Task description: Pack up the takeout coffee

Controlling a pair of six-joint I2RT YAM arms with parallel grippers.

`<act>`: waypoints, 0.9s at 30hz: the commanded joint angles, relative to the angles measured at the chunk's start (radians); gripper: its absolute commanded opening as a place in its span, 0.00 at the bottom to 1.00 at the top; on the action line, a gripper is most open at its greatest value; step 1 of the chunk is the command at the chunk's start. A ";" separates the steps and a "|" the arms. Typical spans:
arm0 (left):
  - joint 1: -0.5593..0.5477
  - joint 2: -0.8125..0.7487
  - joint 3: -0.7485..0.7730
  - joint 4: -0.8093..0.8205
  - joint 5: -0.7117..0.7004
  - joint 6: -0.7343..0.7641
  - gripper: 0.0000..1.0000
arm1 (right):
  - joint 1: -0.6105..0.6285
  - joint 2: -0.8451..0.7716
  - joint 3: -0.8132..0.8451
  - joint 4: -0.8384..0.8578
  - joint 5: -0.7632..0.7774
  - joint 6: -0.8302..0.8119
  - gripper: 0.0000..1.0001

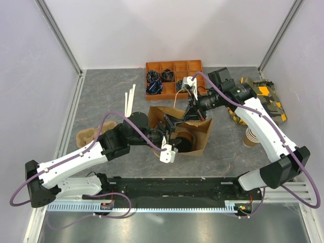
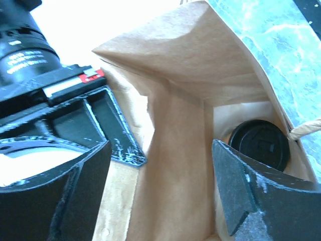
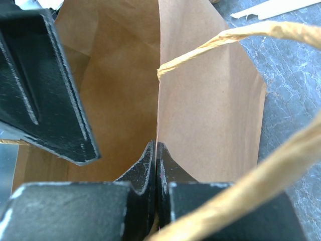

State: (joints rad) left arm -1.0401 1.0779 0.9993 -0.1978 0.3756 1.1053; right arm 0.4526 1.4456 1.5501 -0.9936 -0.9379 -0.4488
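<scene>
— From above: bag (image 1: 195, 132) lying open, left gripper (image 1: 174, 126) at its mouth, right gripper (image 1: 194, 115) on its far rim.
— Left wrist next?
— Spread wide, gripping nothing, poised just inside the bag's mouth. Coffee (image 2: 259, 144) deep in the bag, black lid facing the camera.
— And the right wrist?
— Clamped tight on the bag's wall, paper pinched between closed jaws. Twine handle (image 3: 210, 50) looping just beside that wall.
</scene>
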 commanded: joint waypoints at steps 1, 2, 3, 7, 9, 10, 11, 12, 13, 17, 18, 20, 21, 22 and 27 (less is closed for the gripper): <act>0.003 0.005 0.057 0.052 -0.013 -0.018 0.83 | -0.012 0.007 0.041 -0.019 -0.033 -0.025 0.00; 0.008 0.022 0.067 0.052 -0.023 -0.027 0.82 | -0.018 0.009 0.044 -0.023 -0.035 -0.027 0.00; 0.018 0.031 0.079 0.051 -0.041 -0.051 0.82 | -0.020 0.016 0.047 -0.028 -0.038 -0.030 0.00; 0.044 0.086 0.163 0.054 -0.089 -0.119 0.81 | -0.034 0.036 0.065 -0.053 -0.039 -0.056 0.00; 0.064 0.111 0.194 0.061 -0.107 -0.162 0.80 | -0.046 0.050 0.074 -0.059 -0.038 -0.062 0.00; 0.069 0.116 0.203 0.064 -0.110 -0.173 0.80 | -0.051 0.056 0.079 -0.060 -0.041 -0.068 0.00; 0.072 0.122 0.209 0.069 -0.116 -0.180 0.80 | -0.060 0.062 0.085 -0.066 -0.042 -0.073 0.00; 0.075 0.128 0.222 0.075 -0.132 -0.200 0.81 | -0.066 0.076 0.097 -0.074 -0.042 -0.077 0.00; 0.077 0.138 0.231 0.078 -0.138 -0.211 0.81 | -0.069 0.082 0.102 -0.079 -0.042 -0.086 0.00; 0.091 0.172 0.286 0.077 -0.181 -0.274 0.82 | -0.094 0.113 0.123 -0.094 -0.047 -0.100 0.00; 0.098 0.177 0.310 0.074 -0.191 -0.306 0.82 | -0.098 0.117 0.130 -0.102 -0.048 -0.102 0.00; 0.106 0.194 0.338 0.058 -0.210 -0.358 0.82 | -0.110 0.133 0.136 -0.111 -0.050 -0.111 0.00; 0.113 0.200 0.364 0.051 -0.216 -0.372 0.82 | -0.115 0.137 0.143 -0.122 -0.049 -0.116 0.00; 0.117 0.205 0.377 0.044 -0.225 -0.387 0.83 | -0.115 0.141 0.146 -0.126 -0.047 -0.120 0.00; 0.173 0.237 0.475 -0.015 -0.277 -0.548 0.84 | -0.129 0.159 0.168 -0.137 -0.018 -0.123 0.09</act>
State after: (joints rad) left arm -0.9123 1.2964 1.3731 -0.1879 0.1566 0.7403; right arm 0.3298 1.5879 1.6768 -1.0931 -0.9668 -0.5285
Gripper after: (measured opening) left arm 0.832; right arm 0.074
